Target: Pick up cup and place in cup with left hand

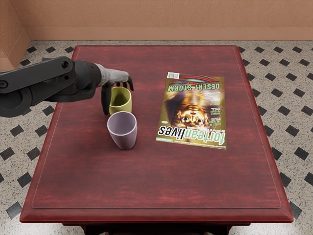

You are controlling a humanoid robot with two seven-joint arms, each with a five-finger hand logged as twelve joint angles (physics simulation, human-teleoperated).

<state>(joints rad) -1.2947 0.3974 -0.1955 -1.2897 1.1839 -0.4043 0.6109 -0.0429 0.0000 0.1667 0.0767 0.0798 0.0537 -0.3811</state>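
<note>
My left hand [116,90] reaches in from the left over the table, palm down. Its thumb hangs at the left side of the yellow-green cup [121,102], and its other fingers extend above and behind that cup's rim. The fingers look spread and do not close around the cup. The yellow-green cup stands upright. Nearer the front, a pale lilac cup [123,133] stands upright, its rim overlapping the view of the green cup's lower part. Whether the two cups touch I cannot tell.
A magazine [192,111] lies flat to the right of the cups on the dark red wooden table [161,181]. Behind the table rises a tan wall [161,19]. The right arm is out of view.
</note>
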